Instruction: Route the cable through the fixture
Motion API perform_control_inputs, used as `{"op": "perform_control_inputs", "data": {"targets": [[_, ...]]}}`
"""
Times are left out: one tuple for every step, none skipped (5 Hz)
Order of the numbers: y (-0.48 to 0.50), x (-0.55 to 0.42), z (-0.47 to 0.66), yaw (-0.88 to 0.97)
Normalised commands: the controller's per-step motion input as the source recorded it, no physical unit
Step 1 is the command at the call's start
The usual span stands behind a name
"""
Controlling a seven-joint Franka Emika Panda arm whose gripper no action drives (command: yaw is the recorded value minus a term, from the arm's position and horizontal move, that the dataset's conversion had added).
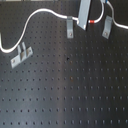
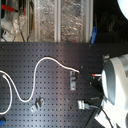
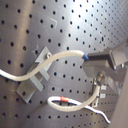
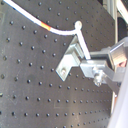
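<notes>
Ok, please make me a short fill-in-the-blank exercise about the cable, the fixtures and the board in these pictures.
1. The long cable is ___ in colour.
2. The short band on it is ___.
3. In the first exterior view, ___ grey fixtures stand on the board.
4. The perforated board is ___.
Missing words: white; red; three; black.

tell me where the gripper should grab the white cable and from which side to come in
Probably on the free stretch of the cable just by the red band, coming straight down onto the board. There the cable is thin, so the fingers could straddle it crosswise.
</notes>
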Motion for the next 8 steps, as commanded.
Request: {"op": "perform_control_inputs", "data": {"targets": [[0.07,-0.288,0.0,0.25],[0.071,-0.445,0.04,0.37],[0.053,-0.269,0.01,0.25],[-0.186,-0.191,0.06,0.0],[-0.241,-0.156,0.06,0.0],[-0.255,-0.115,0.02,0.0],[-0.274,-0.185,0.01,0.0],[-0.284,-0.297,0.01,0.0]]}}
